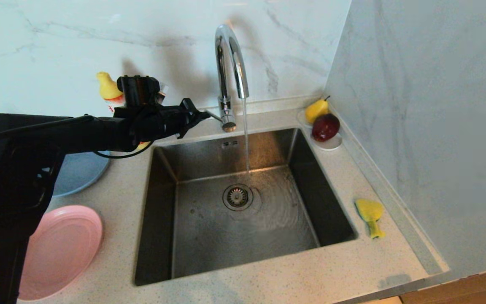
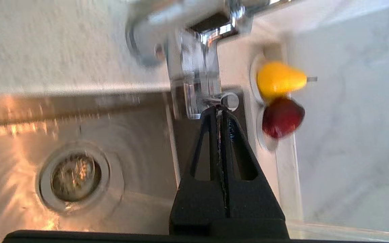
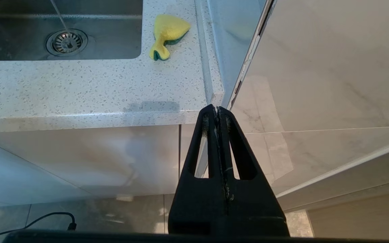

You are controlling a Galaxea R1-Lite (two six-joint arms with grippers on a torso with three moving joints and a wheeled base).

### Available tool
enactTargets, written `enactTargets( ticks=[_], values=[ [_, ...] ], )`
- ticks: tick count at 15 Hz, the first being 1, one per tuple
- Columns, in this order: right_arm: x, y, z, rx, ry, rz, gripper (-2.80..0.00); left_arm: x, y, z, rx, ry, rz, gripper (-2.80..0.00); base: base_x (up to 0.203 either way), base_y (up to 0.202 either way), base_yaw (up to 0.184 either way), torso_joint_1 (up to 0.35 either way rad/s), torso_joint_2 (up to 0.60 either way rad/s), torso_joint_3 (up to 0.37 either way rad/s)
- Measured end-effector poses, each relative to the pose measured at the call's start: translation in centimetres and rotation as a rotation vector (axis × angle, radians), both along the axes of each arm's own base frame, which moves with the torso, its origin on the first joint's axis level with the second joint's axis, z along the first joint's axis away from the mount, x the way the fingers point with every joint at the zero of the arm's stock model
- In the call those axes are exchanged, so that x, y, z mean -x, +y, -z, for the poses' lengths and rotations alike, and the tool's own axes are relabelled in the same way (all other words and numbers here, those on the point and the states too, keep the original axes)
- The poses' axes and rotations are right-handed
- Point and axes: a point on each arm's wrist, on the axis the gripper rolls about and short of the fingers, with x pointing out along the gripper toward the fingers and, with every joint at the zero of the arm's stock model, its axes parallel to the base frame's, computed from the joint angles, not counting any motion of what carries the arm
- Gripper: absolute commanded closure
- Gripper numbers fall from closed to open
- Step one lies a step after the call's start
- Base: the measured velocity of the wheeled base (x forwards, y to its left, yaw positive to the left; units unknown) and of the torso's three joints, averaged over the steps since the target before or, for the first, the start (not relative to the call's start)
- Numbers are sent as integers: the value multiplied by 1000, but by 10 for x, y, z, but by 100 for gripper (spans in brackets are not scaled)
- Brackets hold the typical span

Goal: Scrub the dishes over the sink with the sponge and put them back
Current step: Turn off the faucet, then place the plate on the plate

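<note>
The steel sink (image 1: pixel 160 211) has water running from the curved chrome tap (image 1: pixel 230 55) onto its floor near the drain (image 1: pixel 237 196). My left gripper (image 1: pixel 204 113) is shut and empty, its tips at the tap's small side lever (image 2: pixel 230 101), behind the sink's back edge. The yellow sponge (image 1: pixel 370 213) lies twisted on the counter right of the sink. A pink plate (image 1: pixel 66 249) sits at the front left, and a light-blue plate (image 1: pixel 80 171) behind it is partly hidden by my arm. My right gripper (image 3: pixel 217 108) hangs shut above the counter's front edge, far from the sponge (image 3: pixel 167 33).
Two white saucers, one with a yellow pear (image 1: pixel 315 109) and one with a dark red apple (image 1: pixel 325 126), stand at the back right corner. A yellow-topped bottle (image 1: pixel 107 86) stands behind my left wrist. A marble wall closes the right side.
</note>
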Motion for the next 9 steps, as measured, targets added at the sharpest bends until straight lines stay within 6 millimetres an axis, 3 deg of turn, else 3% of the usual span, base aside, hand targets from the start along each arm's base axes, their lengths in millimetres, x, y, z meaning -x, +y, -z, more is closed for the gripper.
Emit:
enactTargets(
  ticks=[6, 9],
  values=[
    [0, 0, 0, 0, -1, 0, 0, -5, -1, 4, 5, -30, -6, 0, 0, 0, 0, 0, 0, 0],
    [0, 0, 0, 0, -1, 0, 0, 7, 2, -5, 2, -11, -4, 0, 0, 0, 0, 0, 0, 0]
  ],
)
